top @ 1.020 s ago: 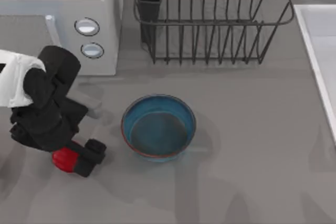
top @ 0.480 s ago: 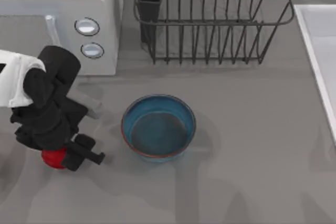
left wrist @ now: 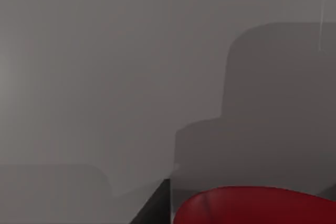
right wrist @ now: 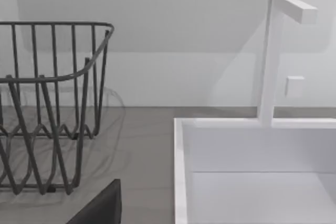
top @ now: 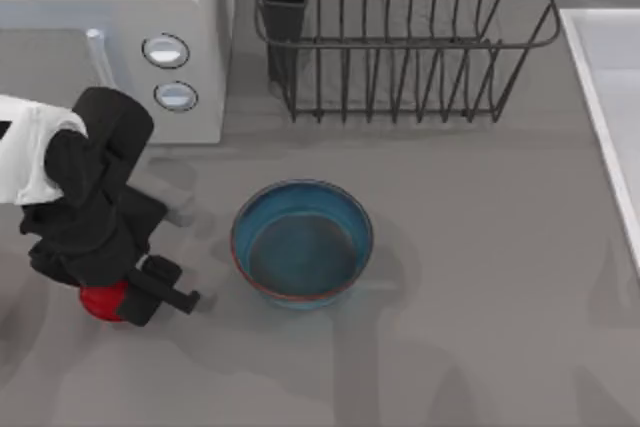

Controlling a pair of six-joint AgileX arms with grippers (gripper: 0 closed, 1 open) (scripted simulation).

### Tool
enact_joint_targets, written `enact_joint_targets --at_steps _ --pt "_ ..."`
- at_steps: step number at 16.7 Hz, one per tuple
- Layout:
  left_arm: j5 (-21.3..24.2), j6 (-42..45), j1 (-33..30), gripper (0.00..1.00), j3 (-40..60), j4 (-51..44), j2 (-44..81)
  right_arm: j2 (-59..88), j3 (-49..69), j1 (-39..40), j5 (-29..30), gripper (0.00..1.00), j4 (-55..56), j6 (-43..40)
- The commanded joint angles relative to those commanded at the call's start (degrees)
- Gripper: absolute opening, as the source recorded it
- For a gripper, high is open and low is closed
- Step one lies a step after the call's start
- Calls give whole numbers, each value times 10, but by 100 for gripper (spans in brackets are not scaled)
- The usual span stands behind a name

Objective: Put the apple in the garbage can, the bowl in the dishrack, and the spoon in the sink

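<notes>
**A:** Red apple (top: 100, 301) is at the table's near left, tucked under the left gripper (top: 128, 299). Looks to me like the claw is clamped on it, though the arm's black bulk hides most of the fruit from above, so take that with some salt. The left wrist view has the apple (left wrist: 252, 205) right up close too.

**B:** So how far along are we?

**A:** Barely started, I'd say. Blue bowl (top: 302, 242) sits empty in the middle of the table, well apart from the dishrack (top: 400, 47) at the far side. Sink (top: 600, 87) is over at the right edge, nothing in it from what the right wrist view gives. No garbage can or spoon spotted anywhere.

**B:** Right arm?

**A:** Parked over by the sink (right wrist: 181, 171).
</notes>
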Motion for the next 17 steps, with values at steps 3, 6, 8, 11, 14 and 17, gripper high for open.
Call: enact_joint_targets --at_steps 3,6,8,11,14,17 --pt "-12 6 3 0 12 -12 -10 0 0 0 0 100 0 0" --pt "-13 4 3 0 50 -71 -30 0 0 0 0 100 0 0" --pt "-12 4 3 0 84 -134 -51 0 0 0 0 100 0 0" --pt "-13 3 1 0 130 -214 -82 0 0 0 0 100 0 0" --pt "-13 3 1 0 150 -241 -100 0 0 0 0 100 0 0" --pt "-13 4 2 0 148 -239 -98 0 0 0 0 100 0 0"
